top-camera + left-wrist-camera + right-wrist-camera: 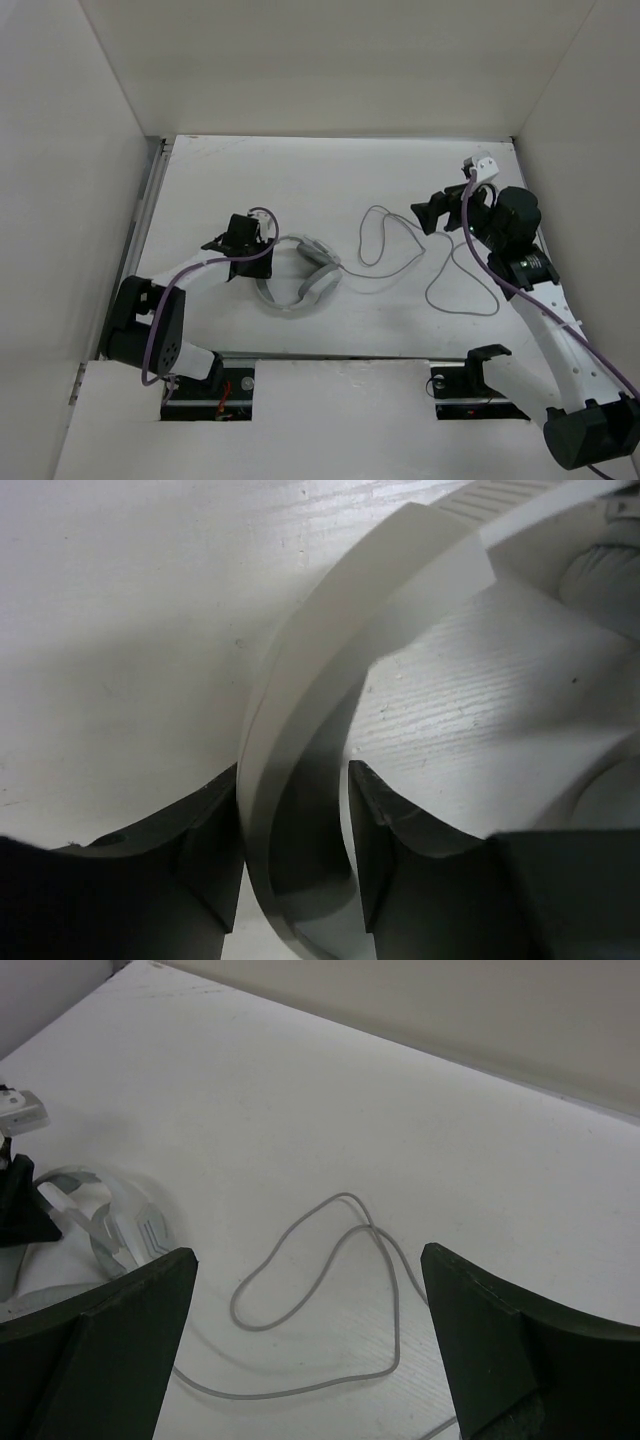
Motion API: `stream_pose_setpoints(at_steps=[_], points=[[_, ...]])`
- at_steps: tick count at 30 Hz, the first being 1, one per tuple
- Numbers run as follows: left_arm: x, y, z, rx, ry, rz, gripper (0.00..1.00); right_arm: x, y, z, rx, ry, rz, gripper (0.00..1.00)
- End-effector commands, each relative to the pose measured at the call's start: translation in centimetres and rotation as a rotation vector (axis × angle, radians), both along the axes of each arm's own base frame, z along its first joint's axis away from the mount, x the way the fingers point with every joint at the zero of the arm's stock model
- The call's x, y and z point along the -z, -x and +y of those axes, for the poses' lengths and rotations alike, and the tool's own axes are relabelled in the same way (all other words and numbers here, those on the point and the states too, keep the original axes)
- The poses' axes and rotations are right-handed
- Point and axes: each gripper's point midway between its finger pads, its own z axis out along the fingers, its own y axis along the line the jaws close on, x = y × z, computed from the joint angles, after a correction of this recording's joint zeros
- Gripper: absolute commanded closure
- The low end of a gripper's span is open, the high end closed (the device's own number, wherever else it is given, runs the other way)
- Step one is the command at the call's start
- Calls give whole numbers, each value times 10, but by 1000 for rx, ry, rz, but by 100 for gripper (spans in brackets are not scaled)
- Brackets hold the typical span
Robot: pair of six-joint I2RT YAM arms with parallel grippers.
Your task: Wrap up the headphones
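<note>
The light grey headphones (318, 268) lie on the white table left of centre. My left gripper (252, 238) is closing on their headband (330, 630), with a finger on each side of the band (295, 780). An earcup pad (600, 570) shows at the top right of the left wrist view. The thin grey cable (376, 209) runs right from the headphones in loose loops on the table. My right gripper (428, 213) is open and empty, held above the cable loops (396, 1331); its fingers stand wide apart (308, 1255). The headphones also show at the left of the right wrist view (110, 1220). I cannot make out the plug.
White walls (340, 60) enclose the table on the left, back and right. The arm bases (200, 385) sit at the near edge. A purple robot cable (466, 215) hangs beside the right wrist.
</note>
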Motion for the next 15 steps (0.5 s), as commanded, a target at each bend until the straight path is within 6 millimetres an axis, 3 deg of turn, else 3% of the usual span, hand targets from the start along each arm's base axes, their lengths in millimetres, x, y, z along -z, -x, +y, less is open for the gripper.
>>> stream_pose_setpoints(at_steps=[1,8,10,13,15], points=[[5,-5,-4,9,1,-27,66,-37,-4,-6,30,-47,-99,0],[13,-3,-6,34,-5,-18,96,-41,-4,-14,55,-55,-108,0],[9,-9,-6,32,-8,-35,100,-41,-3,-15,58,-54,-110,0],[-12,-28,-6,16,-26,-96,100,-37,-1,-14,48,-39,-112,0],[-38,-46,-10,15,-19,-147,100,-31,1,-13,34,-9,-114,0]])
